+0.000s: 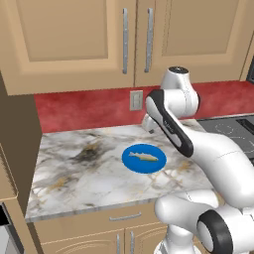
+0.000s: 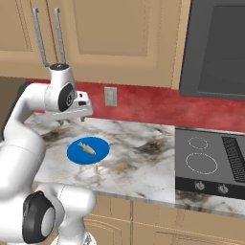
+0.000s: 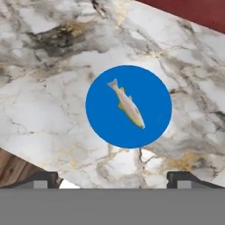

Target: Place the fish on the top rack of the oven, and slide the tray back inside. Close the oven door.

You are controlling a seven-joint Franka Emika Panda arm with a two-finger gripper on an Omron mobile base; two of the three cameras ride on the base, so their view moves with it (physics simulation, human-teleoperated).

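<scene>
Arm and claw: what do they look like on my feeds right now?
The arm has glossy white rounded links, with dark grey bands and caps at the joints. No cables show. The claw has two small dark finger tips.

Fish (image 1: pixel 144 157) lies on blue plate (image 1: pixel 131 162); gripper visible.

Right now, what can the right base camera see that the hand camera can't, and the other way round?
The right base view alone takes in the black cooktop, the wall outlet and the tan upper cabinets. The hand view alone has a patch of wood floor. Both show the fish lying on the blue plate on the marble counter.
</scene>
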